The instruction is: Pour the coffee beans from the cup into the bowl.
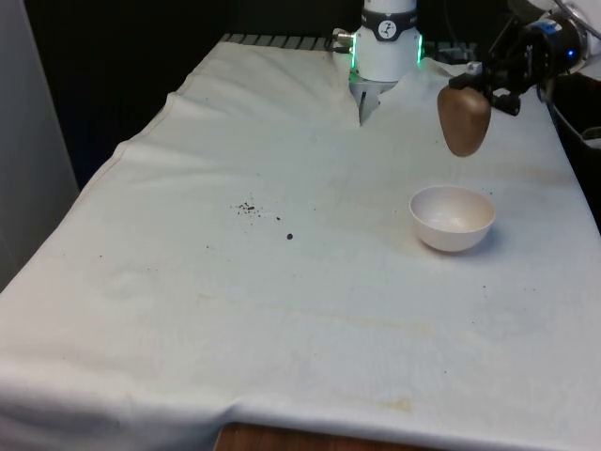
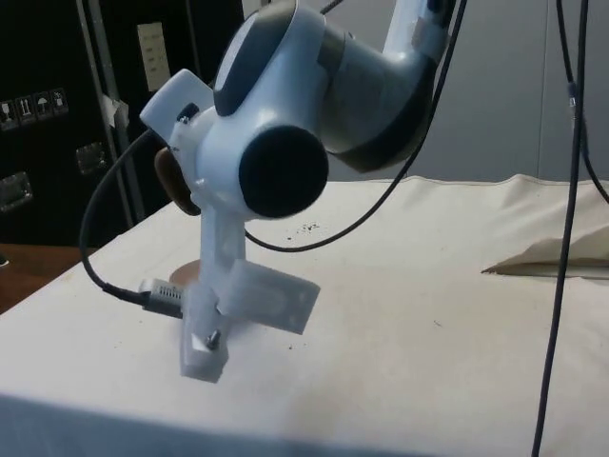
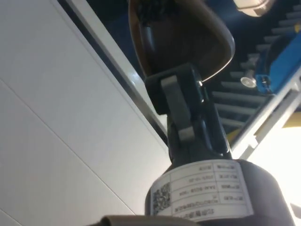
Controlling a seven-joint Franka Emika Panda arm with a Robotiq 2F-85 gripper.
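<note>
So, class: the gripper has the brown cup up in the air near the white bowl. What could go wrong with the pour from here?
1. In the front view the cup hangs toward the far side of the bowl, not clearly over its middle; beans could land on the cloth.
2. The gripper holds the cup at its rim; tipping might loosen it.
3. The bowl looks light; a bump could shift it. Dark specks already lie on the cloth.

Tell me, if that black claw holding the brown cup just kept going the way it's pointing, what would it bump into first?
The gripper points sideways toward the front view's left, holding the cup above the bowl. That way looks free above the cloth, though depth is hard to judge.
</note>
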